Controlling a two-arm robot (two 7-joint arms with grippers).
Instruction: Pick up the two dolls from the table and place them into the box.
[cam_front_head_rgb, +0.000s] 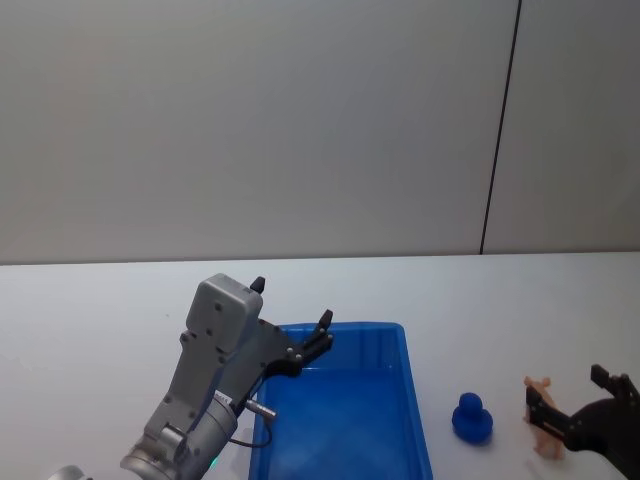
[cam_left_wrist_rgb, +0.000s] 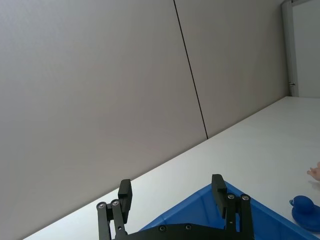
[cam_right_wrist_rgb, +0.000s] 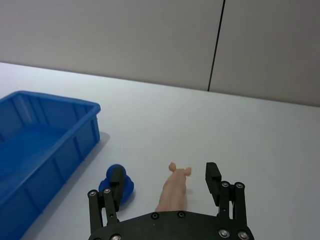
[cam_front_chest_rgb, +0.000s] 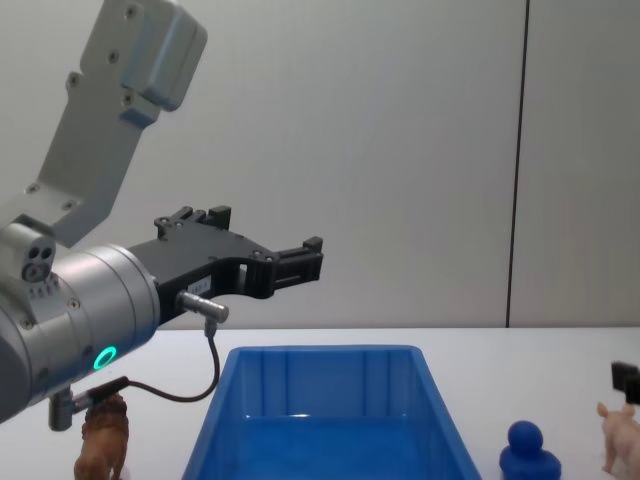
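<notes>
1. Head view: the blue box (cam_front_head_rgb: 415, 400) sits on the white desk (cam_front_head_rgb: 100, 300) at the middle of its near edge. Its long side runs away from the robot, and its floor shows as bare blue plastic.
2. The left end effector (cam_front_head_rgb: 292, 303) hangs in the air over the box's far left corner. Its fingers are spread wide and hold nothing.
3. The blue figure (cam_front_head_rgb: 471, 418) stands upright on the desk just right of the box, near the near edge and apart from the box wall.
4. The pig (cam_front_head_rgb: 545, 432) is on the desk farther right, near the blue figure but not touching it.
5. The right end effector (cam_front_head_rgb: 568, 388) is low at the desk's near right. Its fingers are wide apart with the pig between them. In the right wrist view neither finger presses the pig, and one finger partly covers the blue figure.
6. Chest view: the lion (cam_front_chest_rgb: 103, 440) stands on the desk left of the box, by the near edge and partly behind the left arm's cable.
7. A grey wall with one dark vertical seam rises behind the desk's far edge.
</notes>
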